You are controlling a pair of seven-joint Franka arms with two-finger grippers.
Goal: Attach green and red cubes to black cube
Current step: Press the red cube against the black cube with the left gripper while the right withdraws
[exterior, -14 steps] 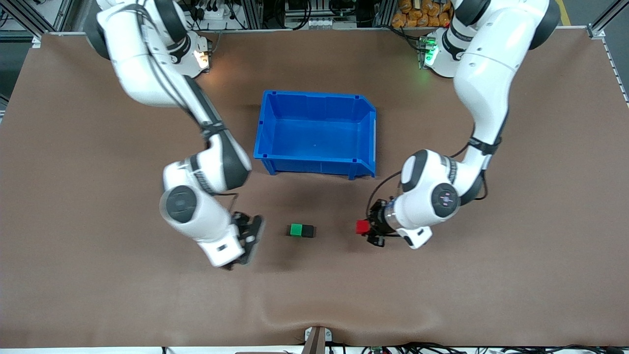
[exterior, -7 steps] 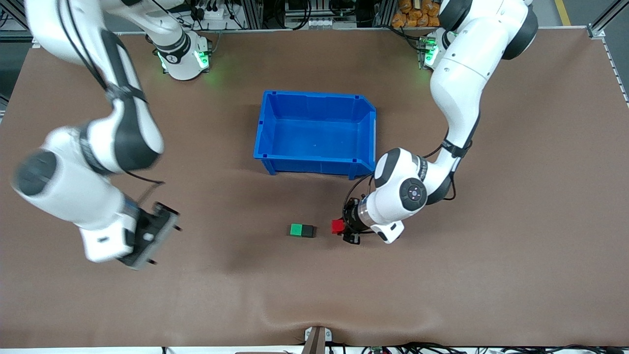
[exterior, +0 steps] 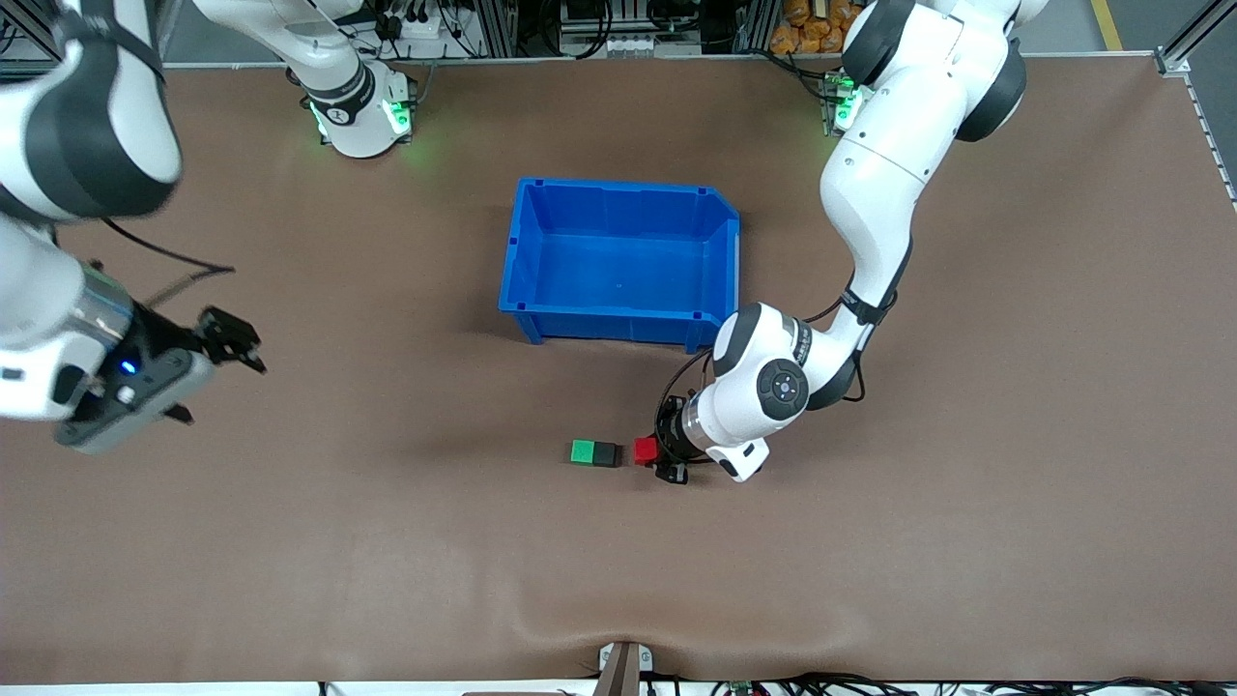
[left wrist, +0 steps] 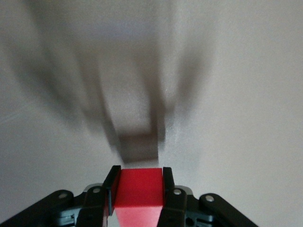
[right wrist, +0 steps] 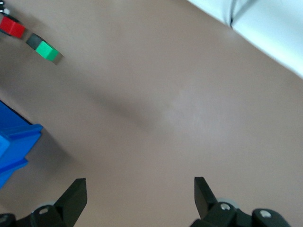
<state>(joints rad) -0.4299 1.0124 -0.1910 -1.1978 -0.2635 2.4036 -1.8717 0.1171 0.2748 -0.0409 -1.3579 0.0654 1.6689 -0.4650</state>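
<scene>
**Front view: red cube almost at the black cube**

Front view shows the red cube (exterior: 645, 450) gripped tight by the left gripper (exterior: 667, 454), just beside the black cube (exterior: 606, 453) but not yet touching it. A small gap is seen between them. The green cube (exterior: 582, 451) is already stuck to the black cube, on the side toward the right arm's end of the table.

A miss could happen here. If the red cube is brought in crooked or too high, only an edge may be met, and no join may be made. If it is pushed too hard, the black cube and green cube may be slid away.

The right gripper (exterior: 208, 372) is held wide open, well apart from the black cube, still moving away.
</scene>
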